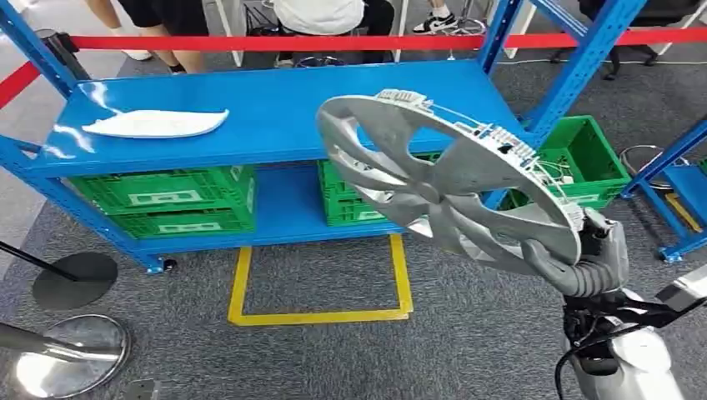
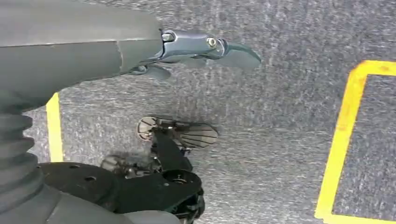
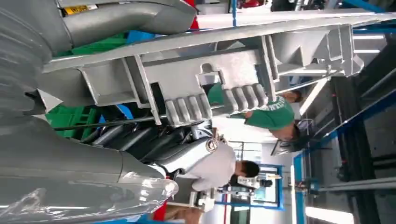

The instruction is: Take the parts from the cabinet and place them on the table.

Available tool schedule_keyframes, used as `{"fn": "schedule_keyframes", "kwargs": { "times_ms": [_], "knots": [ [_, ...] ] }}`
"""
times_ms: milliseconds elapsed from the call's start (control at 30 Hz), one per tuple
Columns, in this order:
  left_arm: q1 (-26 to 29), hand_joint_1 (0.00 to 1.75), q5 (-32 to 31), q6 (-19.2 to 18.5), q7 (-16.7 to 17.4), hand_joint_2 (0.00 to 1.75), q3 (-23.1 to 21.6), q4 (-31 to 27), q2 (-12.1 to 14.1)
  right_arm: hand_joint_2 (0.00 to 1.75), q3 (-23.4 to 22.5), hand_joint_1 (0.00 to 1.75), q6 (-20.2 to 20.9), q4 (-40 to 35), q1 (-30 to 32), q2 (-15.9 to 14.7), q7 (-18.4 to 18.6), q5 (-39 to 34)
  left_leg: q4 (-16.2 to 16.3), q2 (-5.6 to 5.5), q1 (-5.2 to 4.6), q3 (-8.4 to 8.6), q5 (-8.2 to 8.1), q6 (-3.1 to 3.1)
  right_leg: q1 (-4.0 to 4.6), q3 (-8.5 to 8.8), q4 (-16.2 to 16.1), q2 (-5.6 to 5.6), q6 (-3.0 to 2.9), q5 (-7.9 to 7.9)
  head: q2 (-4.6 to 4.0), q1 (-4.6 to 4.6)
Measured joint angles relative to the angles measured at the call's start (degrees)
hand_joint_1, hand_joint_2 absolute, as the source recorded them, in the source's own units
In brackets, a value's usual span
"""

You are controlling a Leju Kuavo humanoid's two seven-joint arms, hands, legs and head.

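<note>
While the right hand (image 1: 575,267) grips it at the lower rim, the silver wheel cover (image 1: 442,179) is held in the air in front of the blue shelving unit (image 1: 275,117), tilted so that its spoked face points up and toward the camera. Its upper edge overlaps the front of the top shelf in the head view; whether it touches the shelf cannot be told. In the right wrist view the fingers (image 3: 140,18) curl over one side of the cover's rim and the thick thumb (image 3: 93,172) lies on the other side, pinching the ribbed edge between them.

A white flat part (image 1: 156,123) lies on the left half of the top shelf, well apart from the wheel cover. Green crates (image 1: 167,200) sit on the lower shelf.

The left hand (image 2: 196,51) hangs over grey carpet (image 2: 280,116), holding nothing, its dark fingers extended and slightly apart. Yellow floor tape (image 1: 321,315) marks a rectangle in front of the shelving. A red barrier belt (image 1: 333,42) runs behind the unit, with people beyond it.
</note>
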Motion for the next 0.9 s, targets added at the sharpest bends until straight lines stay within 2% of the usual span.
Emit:
{"fn": "schedule_keyframes", "kwargs": {
  "times_ms": [33,67,100,133,200,233,267,300,333,367,400,433,467,500,533,567,600,633,667,700,733,800,833,867,900],
  "knots": [
    [0.0,0.0,0.0,0.0,0.0,1.75,0.0,0.0,0.0,1.75,0.0,1.75,-0.1,0.0,0.1,0.0,0.0,0.0,-0.3,0.08,0.15,-0.06,0.6,-0.26,0.12,-0.17,-0.5,-0.02,0.0,-0.21,0.0,-0.05],
    [0.0,0.0,0.0,0.0,0.0,1.75,0.0,0.0,0.1,1.75,0.0,1.75,-0.2,0.0,0.1,0.0,-0.1,0.0,-0.5,0.12,0.36,-0.15,1.15,-0.6,0.38,-0.95,-0.4,0.05,-0.14,0.24,0.0,0.24],
    [0.1,0.0,0.0,0.0,0.0,1.75,0.0,0.0,0.1,1.75,0.0,1.75,-0.3,0.0,0.2,0.0,-0.1,0.0,-0.9,0.11,0.45,-0.18,1.69,-1.0,0.5,-1.42,-0.5,0.07,-0.57,0.52,0.0,0.04],
    [0.2,0.0,0.0,0.0,0.0,1.75,0.0,0.0,0.2,1.75,0.0,1.75,-0.3,0.0,0.1,0.0,-0.1,0.1,-1.0,0.08,0.29,-0.49,1.81,-1.46,0.05,-1.4,-1.3,-0.04,-1.39,1.34,0.0,0.19],
    [0.3,0.0,0.0,-0.1,0.0,1.75,0.0,0.0,0.3,1.75,0.0,1.75,-0.4,0.0,0.1,0.0,-0.1,0.2,1.4,0.06,0.34,-1.44,-1.94,-2.14,-0.18,-1.65,-1.4,-0.25,-2.23,2.18,0.0,-0.18],
    [0.3,0.0,0.0,-0.1,0.0,1.75,0.0,0.0,0.3,1.75,0.0,1.75,-0.4,0.0,0.1,0.0,-0.2,0.3,6.7,0.07,0.53,-3.11,-5.66,-2.47,-0.18,-2.08,-1.3,-0.47,-2.46,2.69,0.0,-0.2],
    [0.3,0.0,0.0,-0.2,0.0,1.75,0.0,0.0,0.2,1.75,0.0,1.75,-0.4,0.0,0.1,0.0,-0.2,0.5,12.1,0.07,0.61,-4.97,-8.0,-2.71,-0.19,-2.49,-1.3,-0.71,-2.51,3.01,0.0,-0.16],
    [0.3,0.0,0.2,-0.5,0.0,1.75,0.1,0.0,0.2,1.75,0.0,1.75,-0.5,0.0,0.1,0.0,-0.2,0.9,16.5,0.07,0.69,-6.51,-9.44,-2.94,-0.21,-2.97,-1.3,-0.92,-2.47,3.3,0.0,-0.16],
    [0.3,0.0,0.6,-0.9,0.0,1.75,0.2,0.0,0.2,1.75,0.0,1.75,-0.6,0.0,0.2,0.0,-0.2,1.3,18.3,0.08,0.82,-6.87,-9.64,-3.12,-0.27,-3.36,-1.1,-1.23,-2.33,3.48,0.0,-0.18],
    [0.3,0.0,0.8,-1.2,0.2,1.75,0.3,0.0,0.2,1.75,0.0,1.75,-0.7,0.0,0.2,0.0,-0.2,1.5,17.5,0.09,0.92,-5.96,-8.64,-3.23,-0.36,-3.62,-0.9,-1.55,-2.27,3.53,0.0,-0.16],
    [0.3,0.0,1.1,-1.6,0.5,1.75,0.3,0.0,0.2,1.75,0.0,1.75,-0.7,0.0,0.2,0.0,-0.1,1.7,14.3,0.16,1.01,-3.9,-6.72,-3.31,-0.53,-3.86,-0.7,-1.95,-2.21,3.54,0.0,-0.2],
    [0.3,0.0,1.4,-2.0,0.8,1.75,0.4,0.0,0.3,1.75,0.0,1.75,-0.7,0.0,0.1,0.0,-0.1,1.8,9.1,0.5,1.1,-0.72,-4.37,-3.42,-0.73,-3.95,-0.4,-2.46,-2.0,3.4,-0.02,-0.16],
    [0.2,0.0,1.6,-2.1,0.9,1.75,0.5,0.0,0.3,1.75,0.0,1.75,-0.7,0.0,0.1,0.0,-0.1,1.8,4.1,1.57,1.19,2.27,-2.74,-3.58,-0.87,-3.96,0.0,-2.87,-1.66,3.19,0.0,-0.2],
    [0.2,0.0,1.9,-2.3,1.1,1.75,0.7,0.0,0.2,1.75,0.0,1.75,-0.7,0.0,0.1,0.0,-0.1,1.8,0.7,3.3,0.86,4.33,-3.58,-3.87,-0.59,-4.11,0.3,-3.35,-1.25,2.94,-0.02,-0.18],
    [-0.1,0.0,2.3,-2.6,1.3,1.75,0.8,0.0,0.0,1.75,0.0,1.75,-0.8,0.0,0.0,0.0,-0.2,1.8,0.4,3.1,0.42,4.46,-3.56,-2.72,-0.41,-4.42,0.4,-3.65,-0.82,2.87,-0.02,-0.42],
    [-0.1,0.0,2.3,-2.6,1.4,1.75,0.8,0.0,0.0,1.75,0.0,1.75,-0.8,0.0,0.0,0.0,-0.2,1.9,0.5,2.98,0.56,4.04,-3.45,-2.16,-0.25,-4.32,0.6,-3.97,-0.58,2.88,0.0,-0.18],
    [-0.1,0.0,2.4,-2.7,1.4,1.75,1.0,0.0,0.0,1.75,0.0,1.75,-0.8,0.0,0.0,0.0,-0.2,2.0,0.3,2.41,0.59,3.82,-3.85,-1.54,-0.2,-4.23,0.6,-4.39,-0.36,2.86,0.0,-0.07],
    [0.0,0.0,2.4,-2.7,1.6,1.75,1.2,0.0,0.0,1.75,0.0,1.75,-0.8,0.0,0.0,0.0,-0.3,1.9,0.4,1.83,0.5,3.5,-3.75,-1.15,-0.27,-4.21,0.6,-4.95,-0.17,2.92,-0.02,0.04],
    [0.0,0.0,2.4,-2.6,1.8,1.75,1.4,0.0,0.1,1.75,0.0,1.75,-0.8,0.0,-0.1,0.1,-0.3,2.0,0.2,1.37,0.63,3.4,-3.5,-0.7,-0.48,-4.25,0.8,-5.04,0.22,2.63,0.0,-0.07],
    [0.0,0.0,2.5,-2.6,2.0,1.75,1.6,0.0,0.1,1.75,0.0,1.75,-0.8,0.0,-0.2,0.1,-0.4,2.0,0.2,0.94,0.74,3.29,-3.33,-0.39,-0.62,-5.09,2.0,-3.22,0.6,1.3,-0.02,0.06],
    [0.0,0.0,2.8,-2.6,2.3,1.75,1.7,0.0,0.1,1.75,0.0,1.75,-0.7,0.0,-0.1,0.1,-0.4,2.0,0.2,0.45,0.73,3.11,-3.14,-0.1,-0.62,-6.22,5.0,-1.7,0.59,-0.91,0.0,0.04],
    [-0.1,0.0,2.8,-2.7,2.5,1.75,1.7,0.0,0.1,1.75,0.0,1.75,-0.6,0.0,0.0,0.1,-0.5,1.9,0.2,-0.6,0.56,2.52,-2.73,0.49,-0.52,-10.44,14.8,-0.48,0.52,-5.59,-0.02,0.15],
    [-0.1,0.0,2.8,-2.7,2.5,1.75,1.8,0.0,0.1,1.75,0.0,1.75,-0.6,0.1,0.0,0.1,-0.5,2.0,0.3,-1.2,0.44,2.26,-2.53,0.65,-0.5,-12.25,18.7,-0.32,0.36,-6.87,0.0,0.08],
    [0.0,0.0,3.0,-2.8,2.5,1.75,2.0,0.0,0.1,1.75,0.0,1.75,-0.6,0.2,0.1,0.1,-0.5,2.0,0.3,-1.86,0.35,2.06,-2.33,0.72,-0.49,-12.82,19.9,-0.28,0.14,-6.64,-0.02,0.13],
    [0.1,0.0,3.0,-2.8,2.5,1.75,2.1,0.0,0.1,1.75,0.0,1.75,-0.6,0.2,0.1,0.1,-0.5,2.0,0.3,-2.57,0.27,1.95,-2.14,0.7,-0.44,-11.92,18.2,-0.24,-0.17,-5.08,-0.02,0.11]
  ]
}}
